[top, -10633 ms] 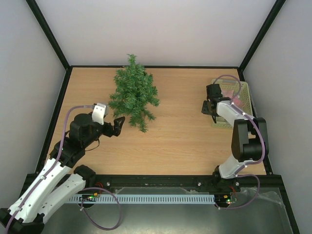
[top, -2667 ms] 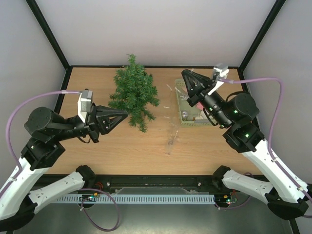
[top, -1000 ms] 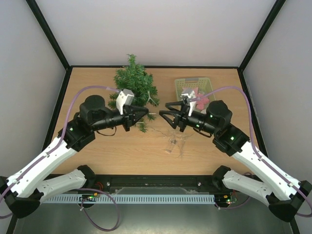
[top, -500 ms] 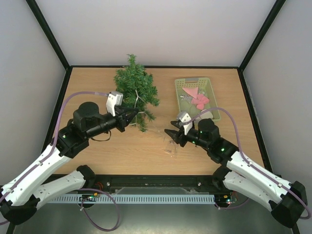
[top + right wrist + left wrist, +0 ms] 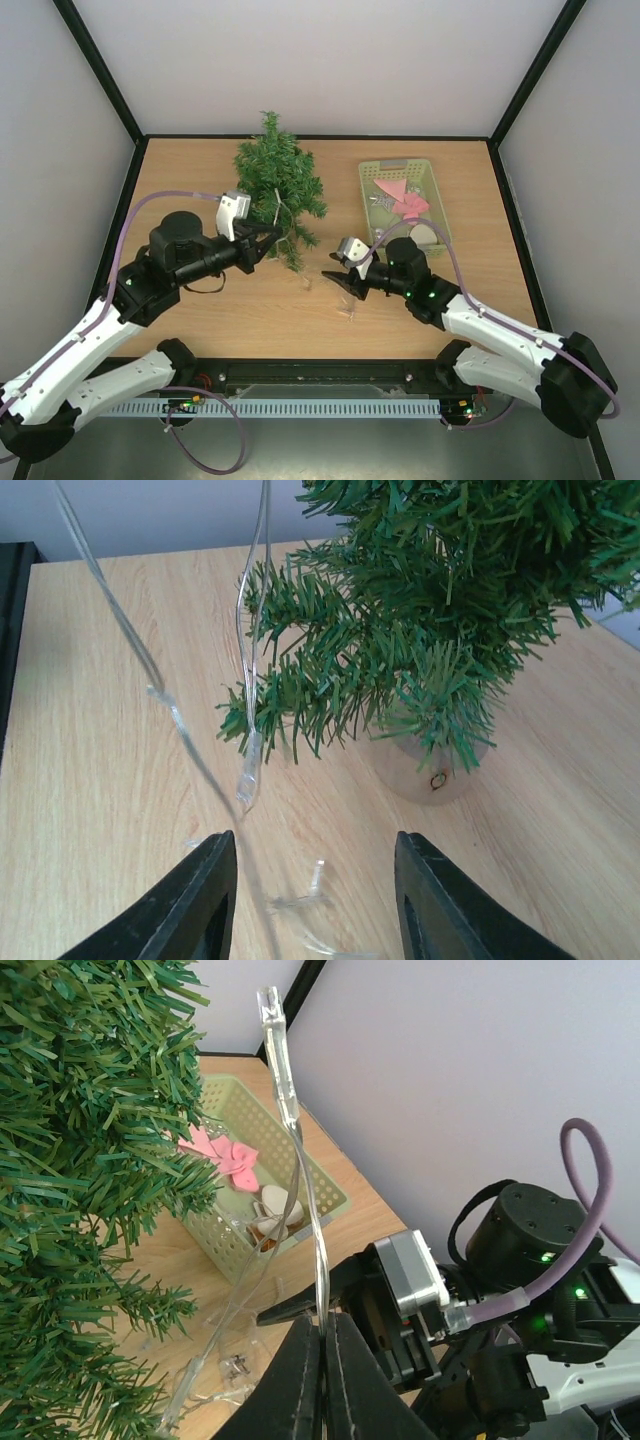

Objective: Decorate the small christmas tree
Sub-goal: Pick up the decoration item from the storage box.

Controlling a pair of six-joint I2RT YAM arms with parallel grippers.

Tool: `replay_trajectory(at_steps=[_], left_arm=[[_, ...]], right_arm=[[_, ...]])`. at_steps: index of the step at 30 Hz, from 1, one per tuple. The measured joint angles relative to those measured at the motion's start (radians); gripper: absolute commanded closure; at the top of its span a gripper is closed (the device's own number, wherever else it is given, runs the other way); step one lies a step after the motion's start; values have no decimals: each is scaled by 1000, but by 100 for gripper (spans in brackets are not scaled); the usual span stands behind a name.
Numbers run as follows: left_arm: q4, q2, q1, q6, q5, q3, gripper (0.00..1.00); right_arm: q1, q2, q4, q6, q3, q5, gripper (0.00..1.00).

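While the left gripper (image 5: pixel 322 1325) pinches shut on a clear plastic strand (image 5: pixel 300 1160), the small dark green bristly christmas tree (image 5: pixel 277 195) stands just beyond its fingertips, at the table's far left-centre. Facing the tree's foot (a pale round base), the right gripper (image 5: pixel 315 850) hangs low, jaws apart and empty. A light wooden table (image 5: pixel 190 180) carries a pale green plastic basket (image 5: pixel 396 163) right of the tree, between white walls. The strand's loose end is hard to trace.

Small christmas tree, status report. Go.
Left gripper shut on the clear light string, beside the small christmas tree. Right gripper open, empty, low over the table. String slack trails across the table between both arms.
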Motion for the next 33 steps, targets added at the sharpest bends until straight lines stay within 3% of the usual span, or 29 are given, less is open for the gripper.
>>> replay_trajectory(at_steps=[5, 10, 14, 18, 25, 33], left_arm=[[-8, -5, 0, -12, 0, 0, 98], [-21, -15, 0, -20, 0, 0, 98], [-31, -19, 0, -24, -8, 0, 98], [-63, -16, 1, -19, -27, 18, 98], [-149, -18, 1, 19, -145, 146, 98], [-169, -38, 1, 32, -214, 203, 98]], right_arm=[[0, 74, 123, -8, -19, 0, 66], [0, 91, 153, -2, -19, -4, 60], [0, 31, 56, -8, -16, -11, 54], [2, -31, -73, 46, 21, 89, 58], [2, -100, -252, 415, 187, 338, 65], [2, -131, -341, 997, 100, 458, 74]])
